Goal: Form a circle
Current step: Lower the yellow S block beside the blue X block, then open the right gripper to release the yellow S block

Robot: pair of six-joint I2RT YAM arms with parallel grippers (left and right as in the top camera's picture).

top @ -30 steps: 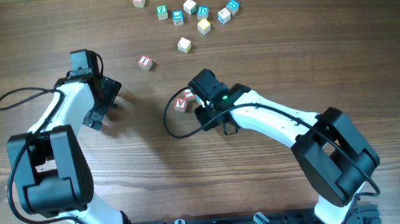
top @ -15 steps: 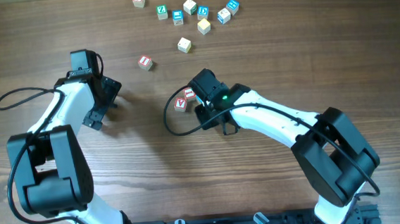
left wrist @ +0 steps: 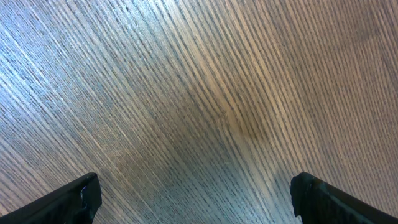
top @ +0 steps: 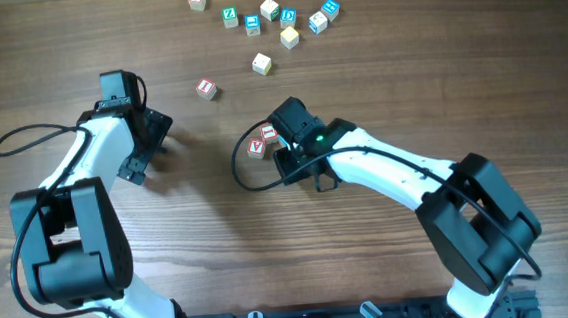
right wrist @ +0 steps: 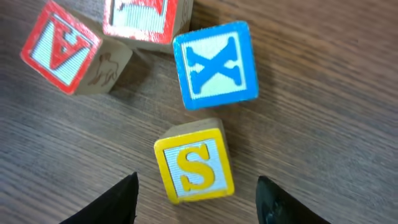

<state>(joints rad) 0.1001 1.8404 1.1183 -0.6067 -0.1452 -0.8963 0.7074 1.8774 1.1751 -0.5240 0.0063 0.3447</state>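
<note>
Both the left gripper (left wrist: 196,194) and the right gripper (right wrist: 196,186) are open. The right one is around the yellow block (right wrist: 194,165); a crooked lift could bump the blue block (right wrist: 216,64).

The left arm (top: 93,152) comes up from the near left base and folds toward the far side. The left gripper (left wrist: 196,198) points down at the table with its jaws spread wide. The right arm (top: 385,167) stretches from the near right toward the middle, wrist bent down. The right gripper (right wrist: 198,198) sits low, its fingers (right wrist: 124,199) parted.
</note>
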